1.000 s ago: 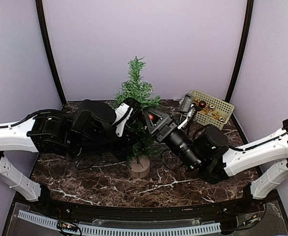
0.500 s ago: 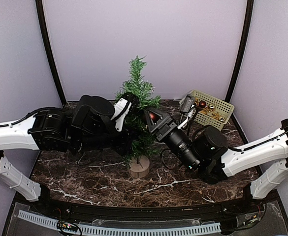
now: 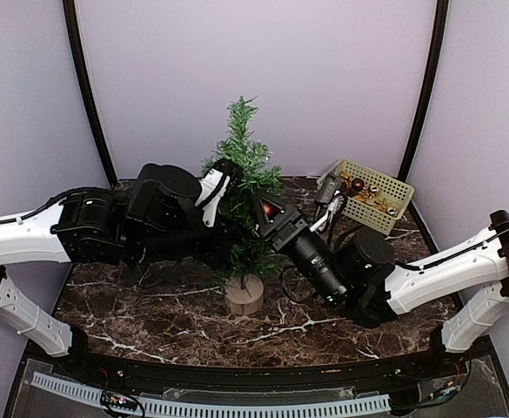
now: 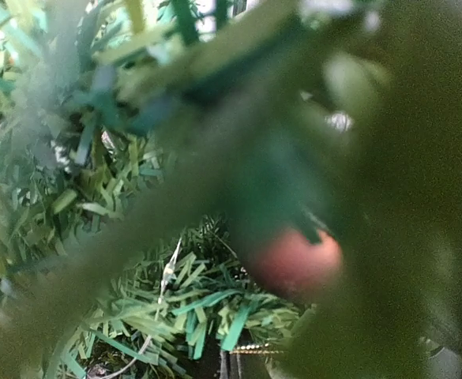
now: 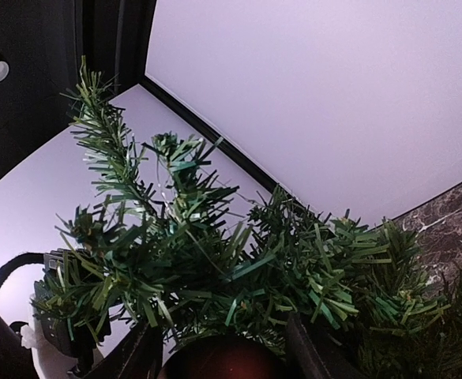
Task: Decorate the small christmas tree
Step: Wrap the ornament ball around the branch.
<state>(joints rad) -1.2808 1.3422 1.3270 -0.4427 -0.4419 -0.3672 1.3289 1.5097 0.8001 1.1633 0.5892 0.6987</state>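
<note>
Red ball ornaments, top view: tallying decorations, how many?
2: one shiny red ball in the right gripper at the small dark-green fir; one darker red ball in the cream perforated basket, back right. Branches may hide more.

Bristly plastic tree [image 3: 240,152], pale matt wooden stump [image 3: 244,297], glossy marbled tabletop [image 3: 150,324].

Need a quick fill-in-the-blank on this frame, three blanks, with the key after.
1. The right gripper holds a ___ ball at the branches.
2. The tree stands on a round ___ base.
3. The basket sits at the table's rear ___ corner.
Missing words: red; wooden; right.
</note>
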